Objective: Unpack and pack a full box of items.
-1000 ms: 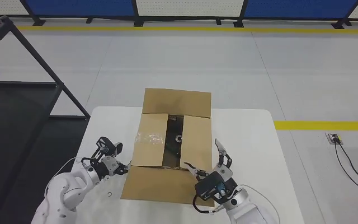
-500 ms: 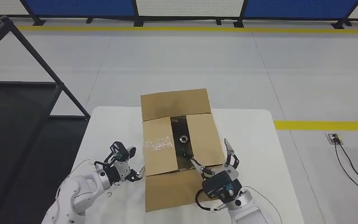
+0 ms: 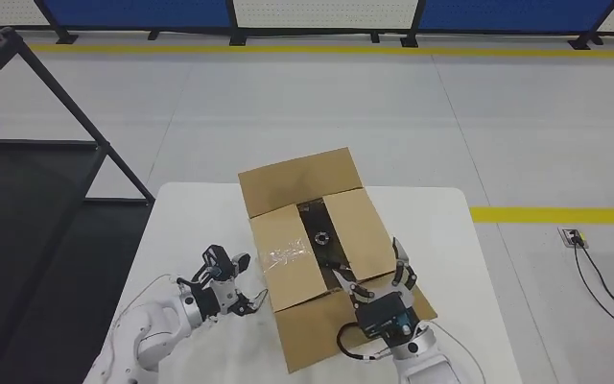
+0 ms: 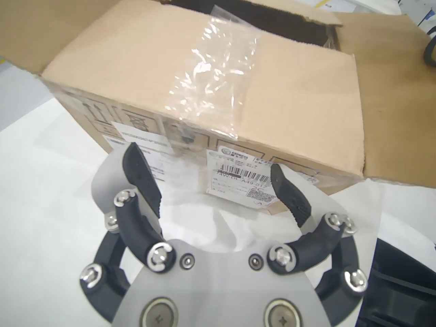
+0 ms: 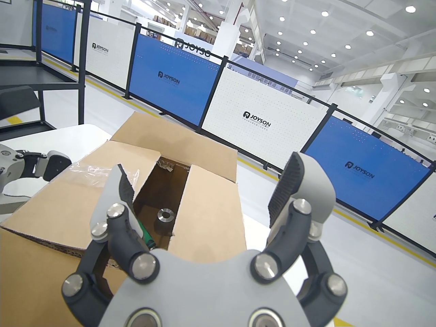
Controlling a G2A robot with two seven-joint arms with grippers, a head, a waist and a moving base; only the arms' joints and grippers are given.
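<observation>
A cardboard box (image 3: pixel 288 254) stands skewed on the white table (image 3: pixel 441 226), its two top flaps lying partly shut with a dark gap between them. Through the gap a metal ring (image 5: pixel 167 214) and a green item (image 5: pixel 147 237) lie inside. Clear tape (image 4: pixel 211 79) crinkles across one flap. My left gripper (image 3: pixel 251 285) is open beside the box's labelled side wall (image 4: pixel 238 168), fingertips close to it. At the box's near end my right gripper (image 3: pixel 372 274) is open above the flaps, holding nothing. The far flap (image 3: pixel 299 176) stands folded outward.
A black metal rack (image 3: pixel 58 192) stands left of the table. Blue and white fence panels (image 5: pixel 265 120) line the floor behind. Bare table lies right of the box (image 3: pixel 451 278) and in front of the left arm (image 4: pixel 51 178).
The box has turned, its near end swinging right. My left gripper followed rightward along the box's side. My right gripper shifted slightly right.
</observation>
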